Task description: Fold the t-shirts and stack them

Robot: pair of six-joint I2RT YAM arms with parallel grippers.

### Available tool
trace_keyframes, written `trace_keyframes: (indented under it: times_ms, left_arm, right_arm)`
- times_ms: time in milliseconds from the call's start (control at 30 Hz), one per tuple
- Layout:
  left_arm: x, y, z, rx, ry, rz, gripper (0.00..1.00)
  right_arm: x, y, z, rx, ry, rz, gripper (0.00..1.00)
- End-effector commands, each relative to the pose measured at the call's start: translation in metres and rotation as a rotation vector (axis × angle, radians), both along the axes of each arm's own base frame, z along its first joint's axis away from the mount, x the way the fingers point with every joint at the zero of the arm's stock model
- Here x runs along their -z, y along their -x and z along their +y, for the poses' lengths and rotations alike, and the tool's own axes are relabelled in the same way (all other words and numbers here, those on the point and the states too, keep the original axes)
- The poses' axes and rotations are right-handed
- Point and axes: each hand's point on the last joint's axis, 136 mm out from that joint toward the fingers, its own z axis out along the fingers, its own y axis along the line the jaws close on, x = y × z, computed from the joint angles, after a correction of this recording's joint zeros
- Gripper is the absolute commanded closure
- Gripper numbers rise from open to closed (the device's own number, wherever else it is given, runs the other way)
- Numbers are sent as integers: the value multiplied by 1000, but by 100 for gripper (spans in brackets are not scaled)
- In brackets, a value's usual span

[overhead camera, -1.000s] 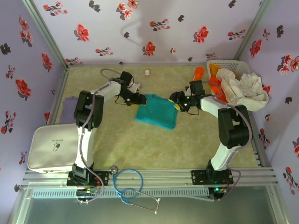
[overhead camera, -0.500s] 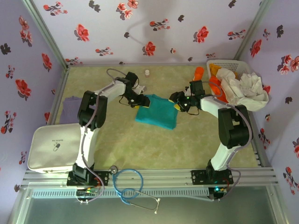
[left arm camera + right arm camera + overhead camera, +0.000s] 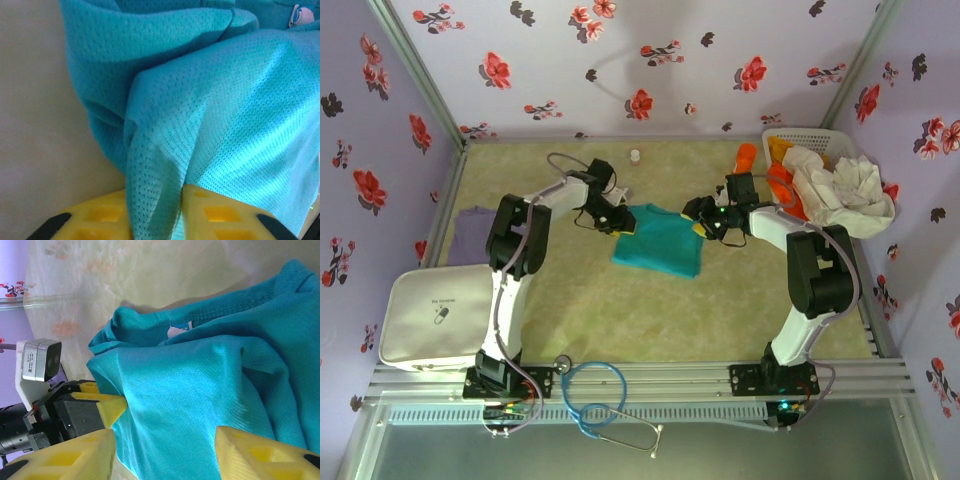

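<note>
Jaws of the left gripper [image 3: 155, 215] are closing on an edge of the teal t-shirt [image 3: 658, 242], which lies on the desk [image 3: 620, 310] left of the basket [image 3: 800, 133]. Jaws of the right gripper [image 3: 165, 450] stand released — a fold seems underway.

2 arms [image 3: 545, 192]: white links, black joints | yellow fingers [image 3: 220, 217] | grey cables [image 3: 558, 157]
</note>
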Motion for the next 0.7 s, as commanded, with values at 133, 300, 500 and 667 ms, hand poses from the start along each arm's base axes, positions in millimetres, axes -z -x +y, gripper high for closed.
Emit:
trace_keyframes:
  times_ms: [133, 300, 500, 667]
  left_arm:
    - [-1, 12, 4, -3, -76, -38, 100]
    - [-16, 13, 28, 8, -188, -102, 100]
    - [-43, 18, 61, 6, -326, -179, 100]
    - [-75, 26, 95, -5, -430, -208, 100]
  right_arm:
    - [3, 7, -5, -9, 13, 20, 46]
    - [7, 7, -6, -7, 17, 28, 46]
    - [9, 6, -5, -9, 11, 32, 46]
    - [10, 6, -5, -9, 9, 34, 46]
